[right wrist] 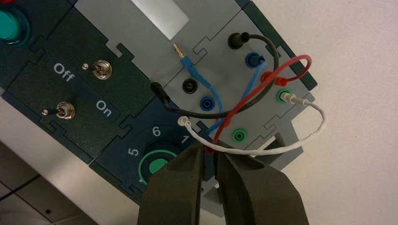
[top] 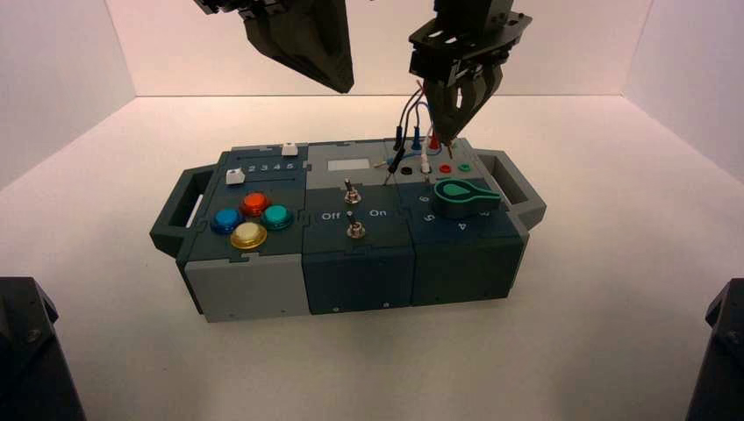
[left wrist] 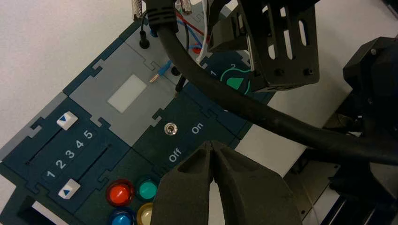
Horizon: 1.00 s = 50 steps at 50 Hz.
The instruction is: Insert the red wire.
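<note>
Red wire [right wrist: 239, 104]: far end plugged into the far red socket [right wrist: 268, 77], free end up at the right tool, not inserted yet. Desk [top: 263, 368] carries the box [top: 358, 285], wire panel at its far right. Left tool [top: 344, 88] is above the far middle of the box, pressed together, nothing in it, looks idle. Right tool [top: 450, 136] is over the wire panel, closed, pinching the red wire's free plug [right wrist: 209, 150]. Knob [top: 462, 197], green on black, sits on the near side of the panel; keep the tool clear of it.

White wire [right wrist: 263, 152] passes right by the pinch, black wire [right wrist: 202, 114] and blue wire [right wrist: 192, 70] lie under the red loop. Main risk: snagging one and dragging it along, or laying it over the target. Target should be the near red socket [top: 446, 168], between the near blue socket [right wrist: 207, 103] and near green socket [right wrist: 239, 136]; partly covered by wires in the right wrist view.

To do it well: center the pin [top: 450, 151] over the hole first, get it upright, then push straight down, slow. Leave slack in the loop so it doesn't pull the plug sideways. If it catches the rim, lift a bit and re-center, don't force; plug could twist in the grip.
</note>
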### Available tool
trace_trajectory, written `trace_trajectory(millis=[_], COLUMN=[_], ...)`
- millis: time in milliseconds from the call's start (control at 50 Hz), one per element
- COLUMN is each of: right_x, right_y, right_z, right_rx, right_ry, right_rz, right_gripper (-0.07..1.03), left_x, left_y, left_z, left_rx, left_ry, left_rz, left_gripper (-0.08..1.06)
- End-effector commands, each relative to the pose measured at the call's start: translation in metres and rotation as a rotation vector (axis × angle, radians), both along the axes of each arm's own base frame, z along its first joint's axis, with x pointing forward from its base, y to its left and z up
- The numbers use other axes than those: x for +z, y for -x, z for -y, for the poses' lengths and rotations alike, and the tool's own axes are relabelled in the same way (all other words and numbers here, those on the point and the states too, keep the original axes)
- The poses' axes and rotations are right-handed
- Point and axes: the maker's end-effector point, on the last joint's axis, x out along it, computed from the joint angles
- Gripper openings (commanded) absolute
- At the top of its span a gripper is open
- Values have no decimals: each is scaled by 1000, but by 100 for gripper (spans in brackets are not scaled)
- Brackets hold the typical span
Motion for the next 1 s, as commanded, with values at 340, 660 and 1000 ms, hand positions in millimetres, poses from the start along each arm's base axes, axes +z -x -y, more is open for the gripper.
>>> trace_trajectory(millis=[340,660,1000], right_x=[6,4,0], right_y=[-2,-4,-5], right_z=[-5,-7,-4], right_rx=[6,9,1], right_ry=[-42,-54,-54], right_rz=[39,55,57], right_gripper=[-3,-3,-3], left_x=[7,6,6], left_y=[0,-2,-1], left_z=[18,21,20], left_rx=[11,11,11], left_ry=[43,40,38], left_rz=[-2,-4,-6], left_gripper=[-3,-3,-3])
